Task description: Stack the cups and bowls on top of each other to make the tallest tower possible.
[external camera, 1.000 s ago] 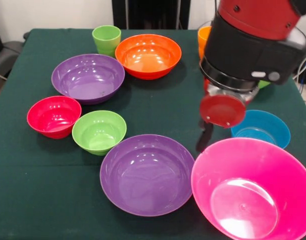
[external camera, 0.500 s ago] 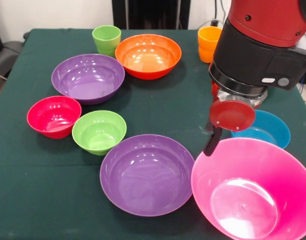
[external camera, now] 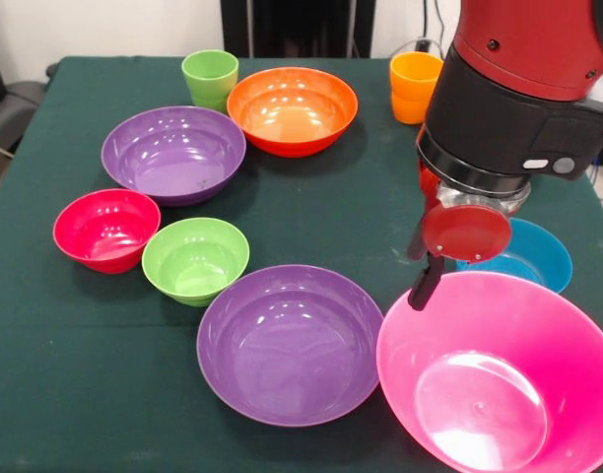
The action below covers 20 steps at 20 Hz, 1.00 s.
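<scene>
Bright, even light, seemingly from overhead. White glare patches sit in the glossy orange bowl, both purple bowls and the pink bowl. Shadows on the green cloth are soft and short. The arm, close to the camera, looks slightly soft.

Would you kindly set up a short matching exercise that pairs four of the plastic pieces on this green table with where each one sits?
Things:
1. round red plastic bowl
2. orange plastic tumbler
3. huge pink plastic bowl
4. light green plastic tumbler

Places:
A. near right corner, under the claw
B. far side, left of the large orange plastic bowl
C. left edge
D. far side, beside the arm

Pairs: 1-C, 2-D, 3-A, 4-B
</scene>
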Each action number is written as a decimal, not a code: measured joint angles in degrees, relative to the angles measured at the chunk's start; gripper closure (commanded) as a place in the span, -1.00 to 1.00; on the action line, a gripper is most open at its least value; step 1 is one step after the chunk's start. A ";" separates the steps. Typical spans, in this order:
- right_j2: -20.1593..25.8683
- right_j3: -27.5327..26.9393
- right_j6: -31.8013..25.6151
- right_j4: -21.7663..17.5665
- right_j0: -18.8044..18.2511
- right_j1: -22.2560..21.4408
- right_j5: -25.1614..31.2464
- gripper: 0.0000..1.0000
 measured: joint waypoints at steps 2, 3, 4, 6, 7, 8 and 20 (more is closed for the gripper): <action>0.83 0.05 -2.84 -1.08 0.00 -0.22 -0.01 -1.00; 1.25 0.07 -4.26 -1.62 0.01 -0.34 -0.01 -1.00; 1.59 0.21 -5.74 -2.06 0.01 -0.51 -0.08 -1.00; 2.12 0.59 -7.74 -2.52 0.00 -0.86 -0.30 -1.00; 2.98 1.51 -10.31 -3.00 -0.01 -1.55 -0.83 -1.00; 3.37 1.98 -11.18 -3.15 -0.01 -1.88 -1.07 -1.00; 7.12 5.79 -15.45 -3.37 -0.88 -5.22 -3.42 -1.00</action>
